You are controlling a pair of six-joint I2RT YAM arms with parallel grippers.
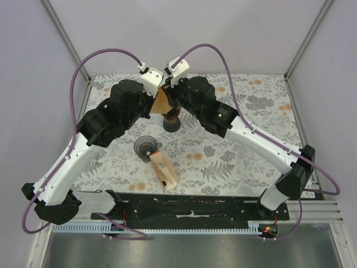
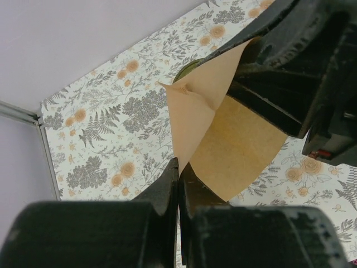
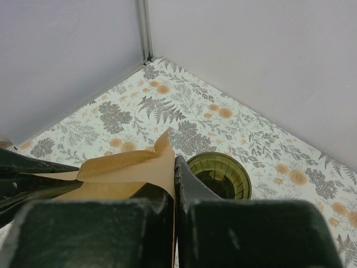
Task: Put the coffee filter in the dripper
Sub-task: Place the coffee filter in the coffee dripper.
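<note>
A brown paper coffee filter [image 1: 163,101] hangs in the air between both grippers, partly spread open. My left gripper [image 2: 179,167] is shut on one lower edge of the filter [image 2: 234,145]. My right gripper [image 3: 174,162] is shut on the opposite edge of the filter [image 3: 128,167]. The olive-green ribbed dripper [image 3: 218,174] stands upright and empty on the table just below and beyond the filter. In the top view the dripper [image 1: 171,121] sits directly under the two grippers; only a sliver of its rim [image 2: 187,70] shows in the left wrist view.
A grey round cup-like object [image 1: 145,146] stands in front of the dripper. A holder with a stack of brown filters [image 1: 163,170] lies just nearer. The table has a floral cloth [image 1: 245,151]. White enclosure walls and metal frame posts [image 1: 62,33] ring the back.
</note>
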